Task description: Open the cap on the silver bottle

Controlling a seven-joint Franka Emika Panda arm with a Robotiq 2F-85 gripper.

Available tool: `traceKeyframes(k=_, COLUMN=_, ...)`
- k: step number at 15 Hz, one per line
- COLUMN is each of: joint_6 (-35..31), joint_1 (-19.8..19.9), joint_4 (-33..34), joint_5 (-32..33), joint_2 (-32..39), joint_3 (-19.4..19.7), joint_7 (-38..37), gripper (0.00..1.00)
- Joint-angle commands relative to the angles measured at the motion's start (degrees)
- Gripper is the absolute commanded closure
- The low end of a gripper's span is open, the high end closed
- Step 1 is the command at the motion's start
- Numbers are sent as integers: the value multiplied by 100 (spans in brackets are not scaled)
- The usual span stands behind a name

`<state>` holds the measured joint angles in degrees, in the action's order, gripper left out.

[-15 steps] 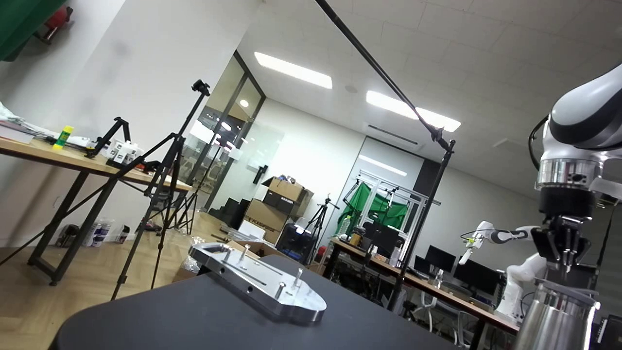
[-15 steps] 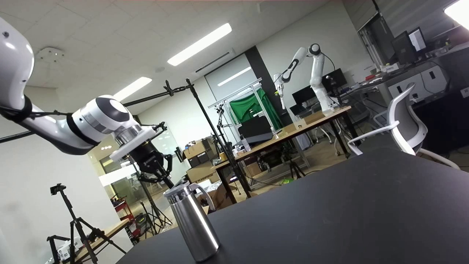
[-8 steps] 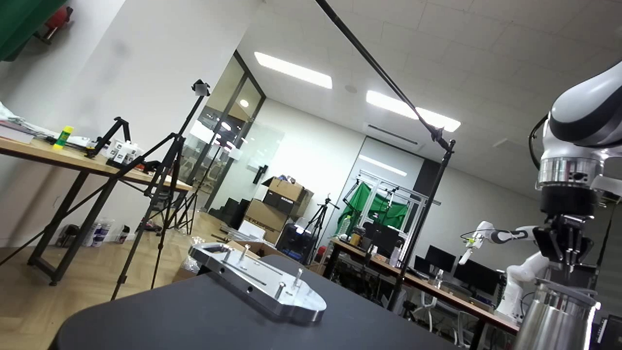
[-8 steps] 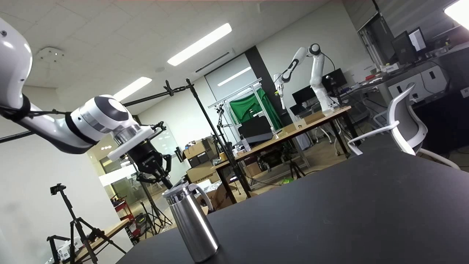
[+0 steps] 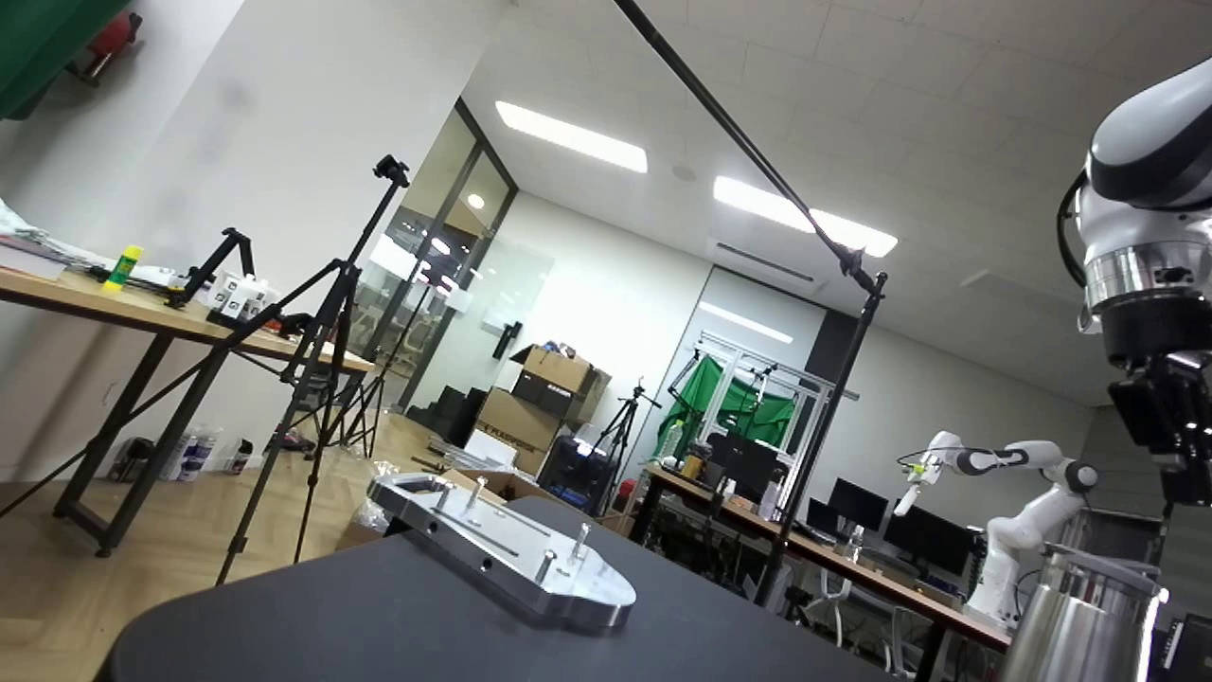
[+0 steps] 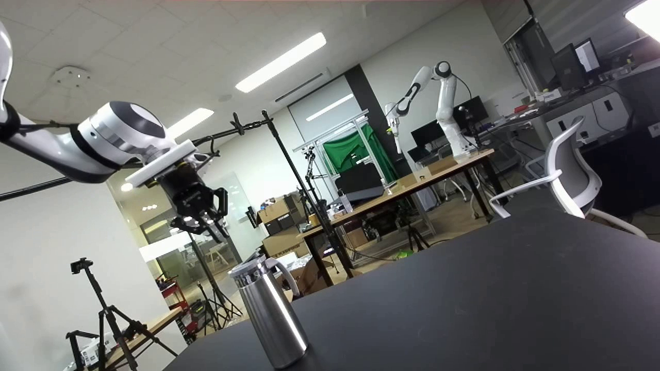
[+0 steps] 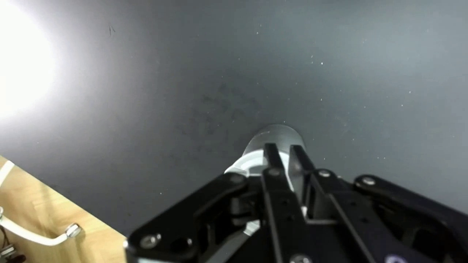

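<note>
The silver bottle [image 6: 273, 319] stands on the dark table and also shows at the lower right of an exterior view [image 5: 1075, 635]. The silver-grey cap [image 6: 247, 266] sits on its top; a small dark piece sticks up at its far edge. The cap also shows in an exterior view [image 5: 1103, 561]. My gripper [image 6: 220, 238] is above the cap, apart from it, pointing down at a slant. In the wrist view my fingertips [image 7: 284, 145] have a narrow gap with nothing held. Beneath them shows the pale cap rim [image 7: 252, 159], partly hidden by the fingers.
A curved handle [image 6: 289, 275] projects from the bottle's side. A thick metal plate with upright pegs [image 5: 511, 549] lies on the dark table [image 6: 464, 288]. A grey chair [image 6: 572, 165] stands beyond the table edge. A tripod [image 5: 327, 322] and a pole [image 5: 824, 445] stand behind.
My gripper was just above the cap's top in the earlier frames. It has lifted up and away from it. The bottle and its cap look the same as half a second ago.
</note>
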<state>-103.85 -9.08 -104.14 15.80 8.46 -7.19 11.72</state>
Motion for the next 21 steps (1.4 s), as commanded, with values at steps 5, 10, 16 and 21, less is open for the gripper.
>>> traceKeyframes(k=5, joint_6=1293, joint_1=47, joint_4=495, joint_5=87, joint_2=-255, joint_3=-24, joint_7=586, gripper=27)
traceKeyframes(k=10, joint_6=2108, joint_1=67, joint_4=573, joint_5=251, joint_2=-277, joint_3=-31, joint_7=1110, gripper=0)
traceKeyframes(k=16, joint_6=2600, joint_1=77, joint_4=461, joint_5=231, joint_2=-248, joint_3=-55, joint_7=1580, gripper=0)
traceKeyframes(k=21, joint_6=2615, joint_1=76, joint_4=447, joint_5=229, joint_2=-217, joint_3=-67, joint_7=1615, gripper=0)
